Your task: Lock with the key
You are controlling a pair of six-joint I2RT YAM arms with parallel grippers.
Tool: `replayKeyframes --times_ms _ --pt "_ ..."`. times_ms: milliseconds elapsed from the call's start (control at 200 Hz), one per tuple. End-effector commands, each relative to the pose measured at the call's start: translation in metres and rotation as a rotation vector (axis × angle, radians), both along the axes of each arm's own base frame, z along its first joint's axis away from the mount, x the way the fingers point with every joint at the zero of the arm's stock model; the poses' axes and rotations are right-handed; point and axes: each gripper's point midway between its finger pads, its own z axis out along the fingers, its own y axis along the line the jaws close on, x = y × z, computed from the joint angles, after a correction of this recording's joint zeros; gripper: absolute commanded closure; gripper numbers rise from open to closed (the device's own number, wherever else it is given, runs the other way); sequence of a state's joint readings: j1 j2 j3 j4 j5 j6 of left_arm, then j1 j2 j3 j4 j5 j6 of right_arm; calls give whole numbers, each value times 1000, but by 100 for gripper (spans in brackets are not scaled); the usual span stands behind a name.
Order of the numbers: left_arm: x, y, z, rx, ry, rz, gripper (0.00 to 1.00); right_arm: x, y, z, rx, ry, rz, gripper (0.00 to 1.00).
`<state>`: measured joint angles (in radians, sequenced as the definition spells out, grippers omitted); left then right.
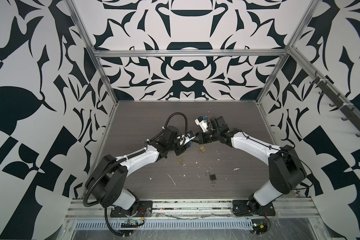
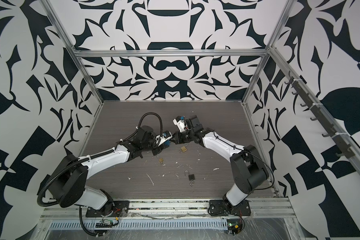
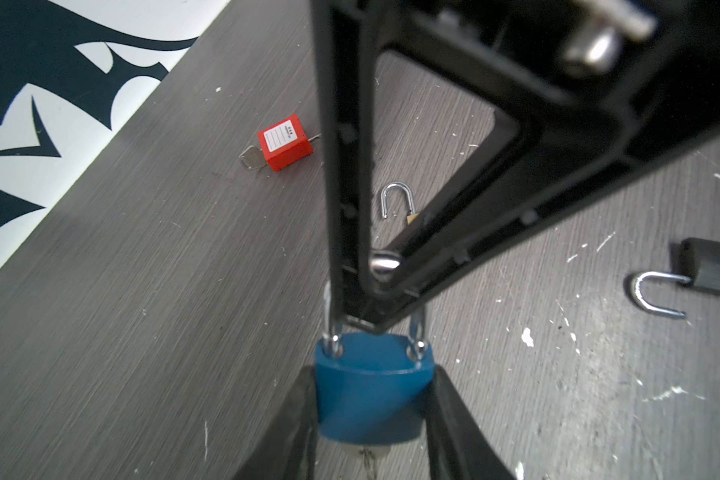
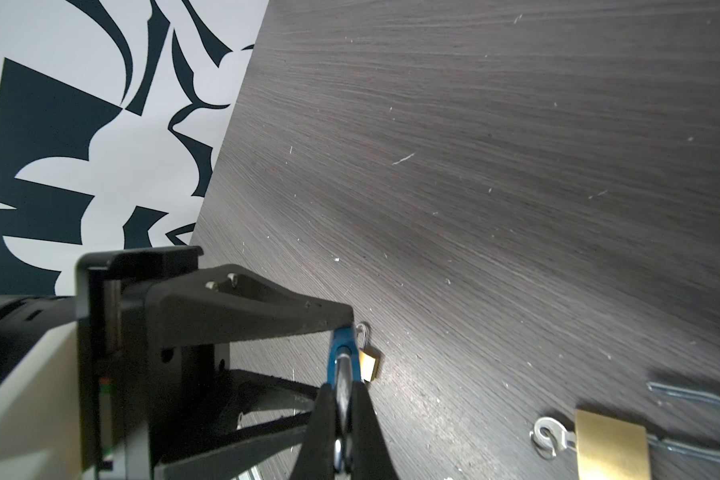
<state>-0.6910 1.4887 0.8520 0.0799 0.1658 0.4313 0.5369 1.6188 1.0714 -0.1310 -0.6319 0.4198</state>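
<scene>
Left to right across the bench point(image 1: 150, 116), as I view it from my remote station. The left arm point(image 1: 137, 158) reaches in toward the middle. Its left tool point(image 3: 373, 376) grasps the blue lock point(image 3: 368, 409) by the two narrow sides of the body and holds it off the bench. Both legs of the shackle point(image 3: 417, 332) enter the body. A silver piece that I take for the key point(image 3: 366, 459) pokes from the underside of the body, between the left fingers point(image 3: 285, 428); it is blurred. The right tool point(image 4: 344, 392) meets the lock from the opposite side, its tips clenched on the shackle just above the body. In the left wrist view I see the shackle's bend through the gap behind those tips. The right arm point(image 1: 252, 143) mirrors the left.

On the bench, in both top views:
- A small brass lock point(image 1: 181, 160) lies near the left tool, on the front-edge side.
- A larger brass lock point(image 1: 202, 149) lies below the right tool, its shackle swung open and a key ring point(image 4: 547, 434) at its base.
- A black lock point(image 1: 212, 177), shackle open, lies nearer the front edge, well apart from both tools.

A red lock point(image 3: 285, 143) with a white label, and the red lock's key point(image 3: 248, 158), lie near the patterned wall point(image 3: 59, 104); I see them in the left wrist view only. White flecks point(image 1: 172, 179) mark the bench.
</scene>
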Motion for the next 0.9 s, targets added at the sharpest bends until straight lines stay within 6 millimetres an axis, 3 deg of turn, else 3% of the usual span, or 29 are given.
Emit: replayKeyframes --times_ms 0,895 --pt "14 -41 200 -540 -462 -78 100 -74 14 -60 -88 261 153 100" --pt "49 -15 273 -680 -615 -1 100 -103 27 -108 -154 332 180 100"
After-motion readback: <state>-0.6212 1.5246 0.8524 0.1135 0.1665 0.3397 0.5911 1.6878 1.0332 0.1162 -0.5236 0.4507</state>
